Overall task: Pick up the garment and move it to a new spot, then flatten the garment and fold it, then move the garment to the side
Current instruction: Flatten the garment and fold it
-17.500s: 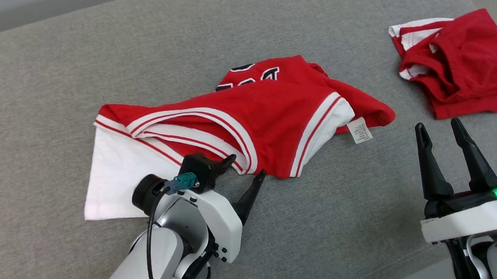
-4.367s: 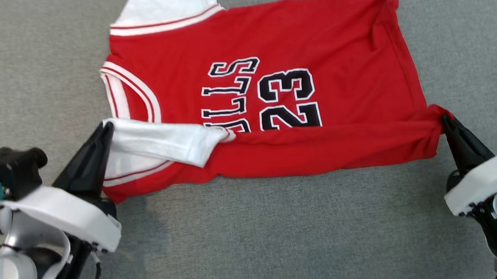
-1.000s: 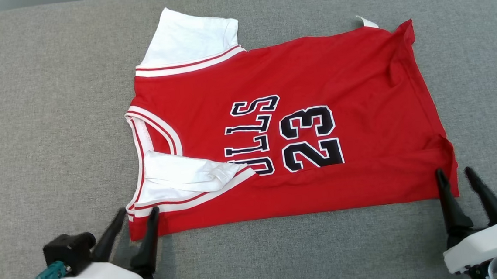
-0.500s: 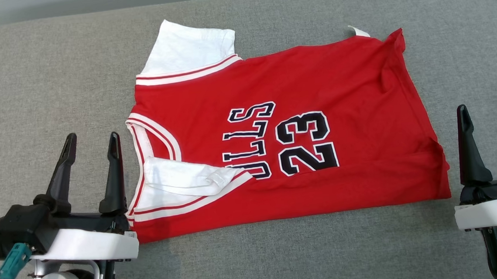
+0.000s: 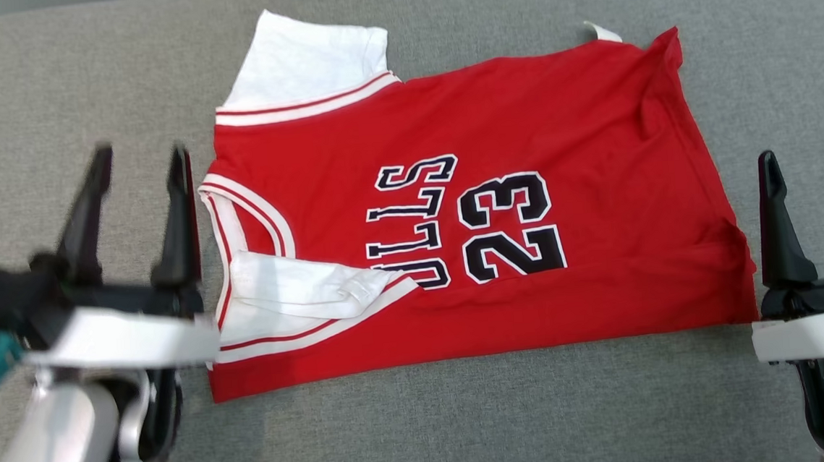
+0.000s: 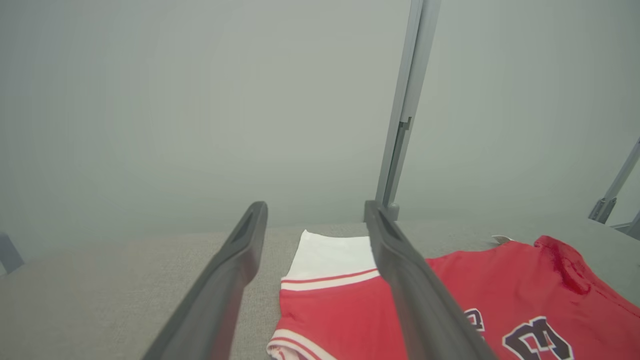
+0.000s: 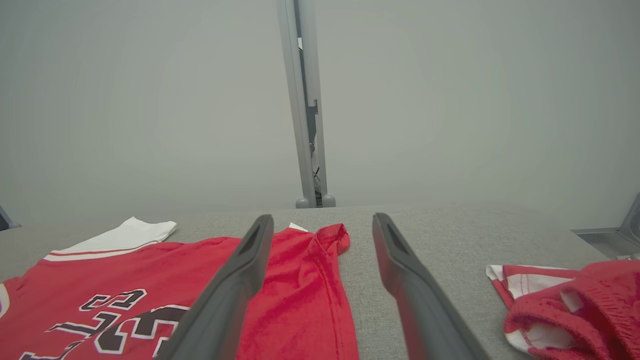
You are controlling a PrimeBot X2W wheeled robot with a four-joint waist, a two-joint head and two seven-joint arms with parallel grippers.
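Jersey (image 5: 468,205) mid-frame on grey cloth (image 5: 469,430), its near side folded over the front, one white sleeve folded over its lower left. Left gripper (image 5: 140,150) at frame left, jaws wide, empty. Right gripper (image 5: 801,152) at frame right, wide, empty.

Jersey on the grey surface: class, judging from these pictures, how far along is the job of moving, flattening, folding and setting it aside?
Done: the jersey lies flattened, number side up, on the grey surface, its near side folded in. In hand: nothing is held; the left gripper and right gripper stand open at either end of it. One white sleeve lies doubled over the chest. Left: folding in the far side with its sleeve, finishing the folds, then moving the jersey aside.
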